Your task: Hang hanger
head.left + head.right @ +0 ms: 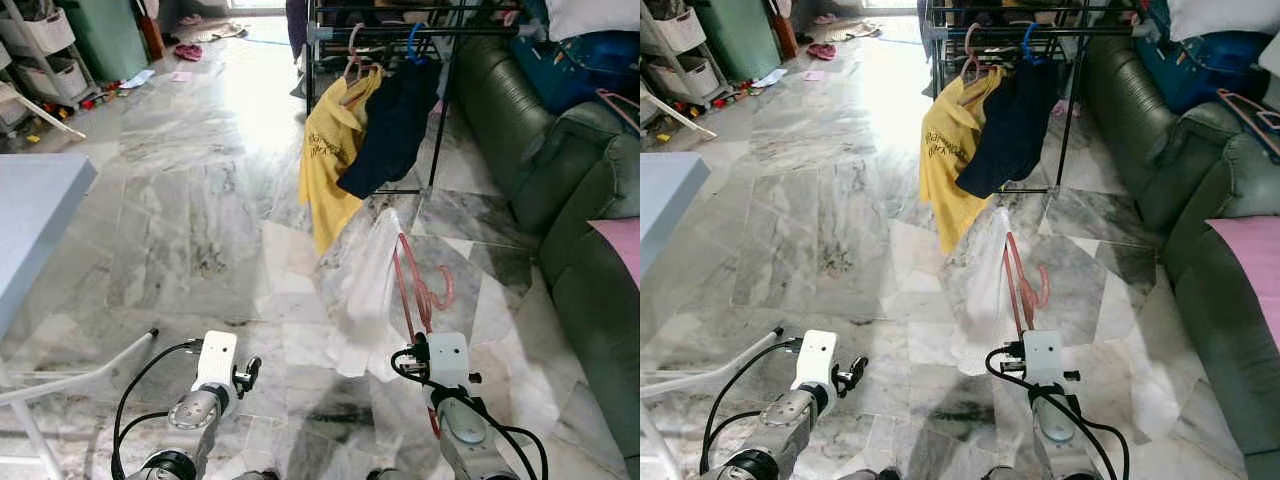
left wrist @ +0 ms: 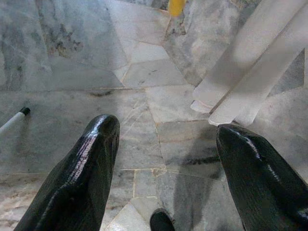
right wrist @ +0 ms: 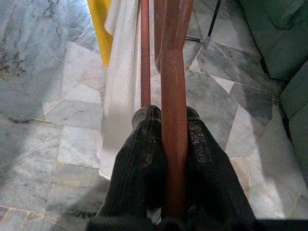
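Note:
My right gripper point(image 3: 168, 125) is shut on the lower part of a pink hanger point(image 1: 408, 285), held upright over the marble floor with its hook point(image 1: 440, 290) toward the sofa. A white garment point(image 1: 365, 300) hangs from the hanger on its left side. Ahead stands a black clothes rack point(image 1: 400, 32) with a yellow shirt point(image 1: 325, 150) and a navy garment point(image 1: 395, 125) on hangers. The held hanger is well short of the rack's bar and lower than it. My left gripper point(image 2: 163, 134) is open and empty, low at the left point(image 1: 245, 372).
A green sofa point(image 1: 560, 170) runs along the right with a pink cushion point(image 1: 620, 240). A pale blue table point(image 1: 30, 210) with a white leg point(image 1: 80, 375) stands at the left. Shelves and clutter point(image 1: 40, 60) line the far left wall.

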`<state>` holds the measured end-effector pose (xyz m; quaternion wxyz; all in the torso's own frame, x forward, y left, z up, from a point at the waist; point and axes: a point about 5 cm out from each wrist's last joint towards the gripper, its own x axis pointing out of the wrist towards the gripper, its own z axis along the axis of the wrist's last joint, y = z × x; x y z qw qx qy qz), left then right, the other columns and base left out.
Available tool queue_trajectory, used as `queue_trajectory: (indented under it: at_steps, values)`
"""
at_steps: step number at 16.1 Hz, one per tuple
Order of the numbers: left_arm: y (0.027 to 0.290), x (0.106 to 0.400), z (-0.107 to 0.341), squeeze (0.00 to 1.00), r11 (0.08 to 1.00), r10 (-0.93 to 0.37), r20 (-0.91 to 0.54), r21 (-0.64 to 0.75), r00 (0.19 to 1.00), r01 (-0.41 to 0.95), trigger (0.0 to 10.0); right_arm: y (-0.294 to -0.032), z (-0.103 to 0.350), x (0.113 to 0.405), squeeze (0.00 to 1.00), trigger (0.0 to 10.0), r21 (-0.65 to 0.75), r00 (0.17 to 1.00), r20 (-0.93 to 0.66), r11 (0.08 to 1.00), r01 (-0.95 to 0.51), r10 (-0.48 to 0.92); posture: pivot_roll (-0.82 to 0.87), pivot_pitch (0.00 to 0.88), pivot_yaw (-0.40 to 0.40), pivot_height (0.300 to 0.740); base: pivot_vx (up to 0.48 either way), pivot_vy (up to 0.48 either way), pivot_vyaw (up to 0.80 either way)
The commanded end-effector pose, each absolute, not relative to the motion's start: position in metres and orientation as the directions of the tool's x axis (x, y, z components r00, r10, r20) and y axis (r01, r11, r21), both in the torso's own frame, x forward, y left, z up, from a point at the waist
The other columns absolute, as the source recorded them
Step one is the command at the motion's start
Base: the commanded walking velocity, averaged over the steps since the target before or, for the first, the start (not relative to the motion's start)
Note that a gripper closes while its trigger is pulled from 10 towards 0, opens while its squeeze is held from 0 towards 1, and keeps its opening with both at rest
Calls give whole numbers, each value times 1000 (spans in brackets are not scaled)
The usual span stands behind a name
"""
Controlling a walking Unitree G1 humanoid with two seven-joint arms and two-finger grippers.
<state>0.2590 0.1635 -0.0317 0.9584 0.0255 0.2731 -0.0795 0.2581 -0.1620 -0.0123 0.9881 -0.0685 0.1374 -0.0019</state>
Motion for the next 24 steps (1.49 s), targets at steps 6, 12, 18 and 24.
queue_trajectory:
  at_steps: [6,12,18,24]
  values:
    - [159,257,-30,0,973,-205,-496,-8,844,232,10000,-153,-16,252,0,10000,-161,954,-286,976,-145,95,-160,134,28,740,0,0,0]
    - [144,282,-7,0,956,-268,-382,5,884,292,10000,-158,-15,248,0,10000,-176,954,-271,967,-183,131,-173,138,28,740,0,0,0]
    - [137,292,4,0,956,-276,-343,-4,898,292,10000,-154,-15,250,0,10000,-176,951,-273,964,-199,147,-161,142,39,740,0,0,0]
    - [136,277,-12,0,961,-257,-408,-12,876,276,10000,-154,-14,250,0,10000,-174,950,-273,963,-206,154,-163,146,27,740,0,0,0]
